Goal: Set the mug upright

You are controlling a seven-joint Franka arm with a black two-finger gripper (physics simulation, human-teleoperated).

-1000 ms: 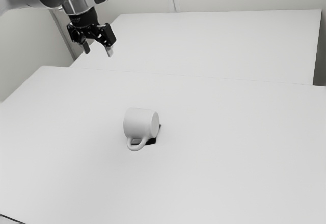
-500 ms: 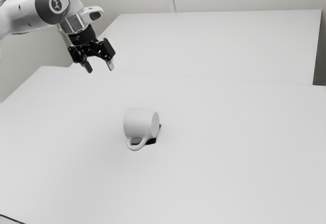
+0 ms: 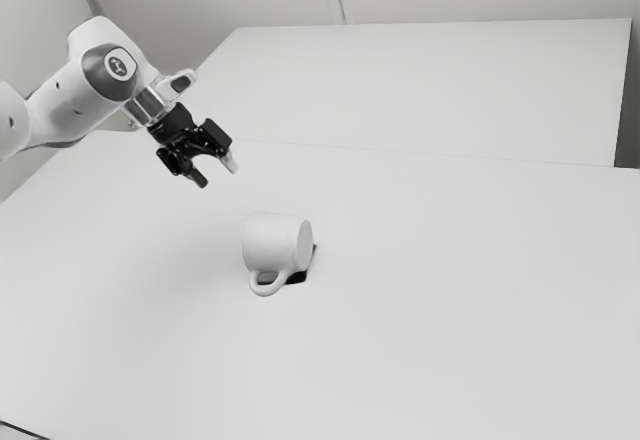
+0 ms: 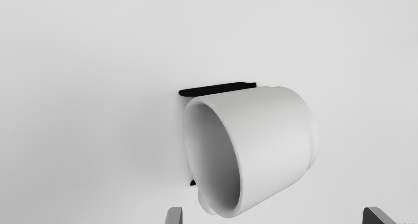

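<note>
In the exterior view the black gripper is in the air above the table, up and to the left of the mug, its fingers apart with nothing between them. The white mug lies on its side, base toward the exterior view's right and handle toward the camera. In the wrist view the mug turns its hollow mouth partly to the camera, most of its handle hidden behind the body. The open gripper shows two widely spaced fingertips at the bottom edge.
The white table extends around the mug, with a flat black object beside it. Behind stands another white surface, and a pale wall rises beyond.
My gripper has come down and slightly toward the exterior view's right, nearer the mug, and the hand has tilted. The mug has stayed where it was.
</note>
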